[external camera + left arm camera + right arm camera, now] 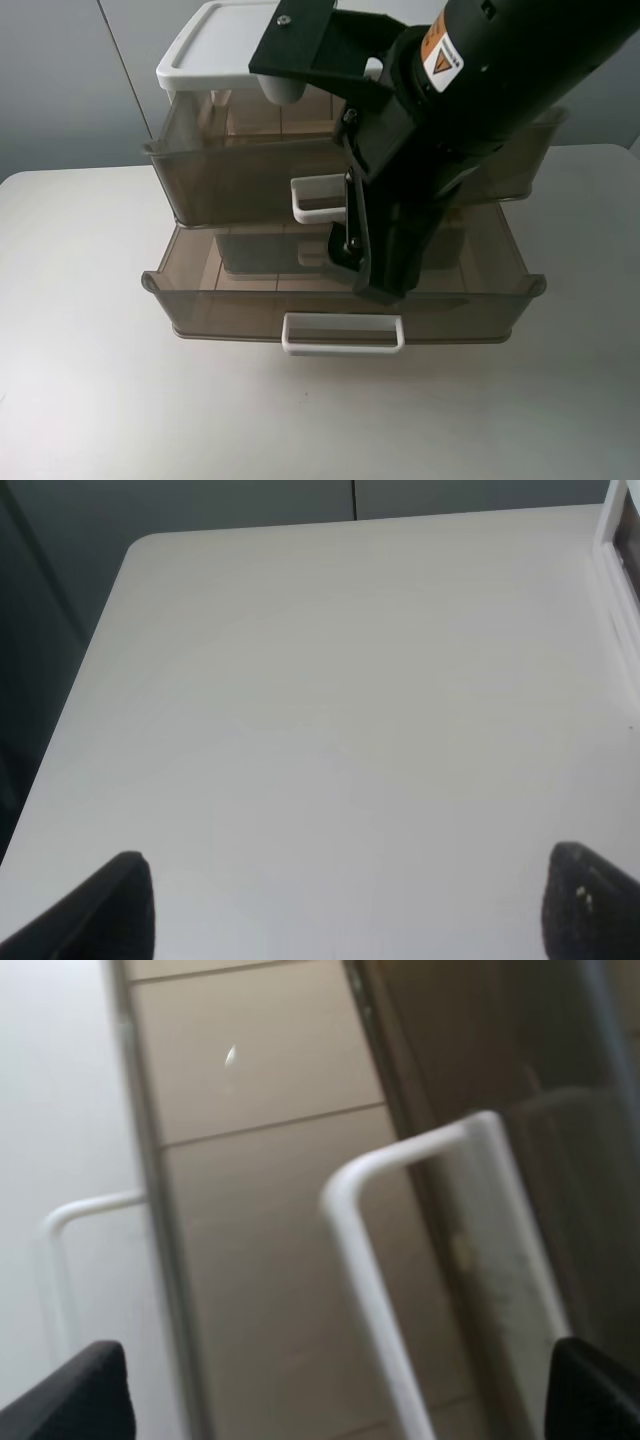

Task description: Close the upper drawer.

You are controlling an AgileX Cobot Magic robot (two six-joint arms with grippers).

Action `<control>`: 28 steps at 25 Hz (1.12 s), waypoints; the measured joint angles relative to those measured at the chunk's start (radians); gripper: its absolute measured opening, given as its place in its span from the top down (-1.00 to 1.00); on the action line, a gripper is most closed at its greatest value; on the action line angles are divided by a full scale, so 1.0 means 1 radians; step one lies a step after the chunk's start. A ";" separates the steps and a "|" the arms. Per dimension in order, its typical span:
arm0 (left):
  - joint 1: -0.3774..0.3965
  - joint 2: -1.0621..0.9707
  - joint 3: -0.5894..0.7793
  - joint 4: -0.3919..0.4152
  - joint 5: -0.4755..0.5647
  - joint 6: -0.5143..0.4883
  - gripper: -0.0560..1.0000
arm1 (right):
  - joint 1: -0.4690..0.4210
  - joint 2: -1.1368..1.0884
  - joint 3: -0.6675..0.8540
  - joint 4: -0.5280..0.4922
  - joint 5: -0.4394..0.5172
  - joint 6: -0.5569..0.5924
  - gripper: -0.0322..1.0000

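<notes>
The upper drawer [240, 175] is smoky-brown and translucent, under the white lid [215, 45], and stands partly pulled out. Its white loop handle [318, 198] faces the front. My right gripper [370, 275] hangs just in front of this handle, and the arm hides the drawer's middle. In the right wrist view the scuffed handle [410, 1260] lies between my wide-apart fingertips [85, 1390]; the right gripper [335, 1400] is open and holds nothing. My left gripper [355, 910] is open over bare table and does not show in the exterior view.
The lower drawer [250, 300] is pulled out further than the upper one, with its white handle [343, 333] toward the front; that handle also shows in the right wrist view [55, 1250]. The unit stands on a white table [90, 380]. A white edge [615, 570] shows in the left wrist view.
</notes>
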 joint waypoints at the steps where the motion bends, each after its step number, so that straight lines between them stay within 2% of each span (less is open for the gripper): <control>1: 0.000 0.000 0.000 0.000 0.000 0.000 -0.51 | 0.000 0.000 0.000 -0.018 -0.012 0.006 -0.28; 6: 0.000 0.000 0.000 0.000 0.000 0.000 -0.51 | 0.000 0.000 -0.048 -0.009 0.016 0.008 -0.28; 15: 0.000 0.000 0.000 0.000 0.000 0.000 -0.51 | 0.028 -0.004 -0.139 0.284 0.256 -0.114 -0.28; 18: 0.000 0.000 0.000 0.000 0.000 0.000 -0.51 | 0.028 0.018 -0.141 0.314 0.281 -0.121 -0.28; 23: 0.000 0.000 0.000 0.000 0.000 0.000 -0.51 | 0.028 0.100 -0.137 0.277 0.267 -0.130 -0.28; 28: 0.000 0.000 0.000 0.000 0.000 0.000 -0.51 | 0.021 0.161 -0.137 0.154 0.223 -0.141 -0.28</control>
